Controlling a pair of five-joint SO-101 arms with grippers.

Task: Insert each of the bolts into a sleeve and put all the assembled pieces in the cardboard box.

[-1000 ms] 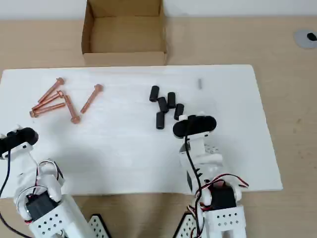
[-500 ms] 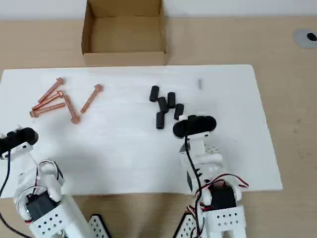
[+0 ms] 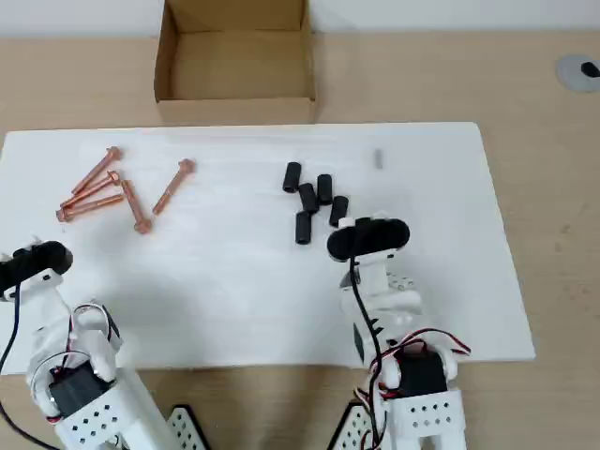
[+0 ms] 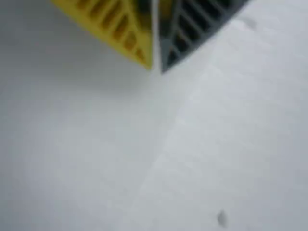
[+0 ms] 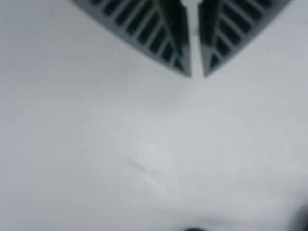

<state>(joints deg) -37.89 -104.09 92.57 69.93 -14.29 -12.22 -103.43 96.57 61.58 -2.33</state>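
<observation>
Five copper bolts (image 3: 92, 187), out past the left gripper (image 4: 155, 62). Five black sleeves (image 3: 307, 197), just beyond the right gripper (image 5: 195, 72). One cardboard box (image 3: 234, 111), well beyond both.

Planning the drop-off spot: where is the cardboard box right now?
In the high view, the cardboard box sits on the table just past the far edge of the white mat, left of centre.

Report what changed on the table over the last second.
Nothing visibly changed. The arm beside the sleeves and the other arm near the bolts kept still; bolts, sleeves and the cardboard box lie where they were.
</observation>
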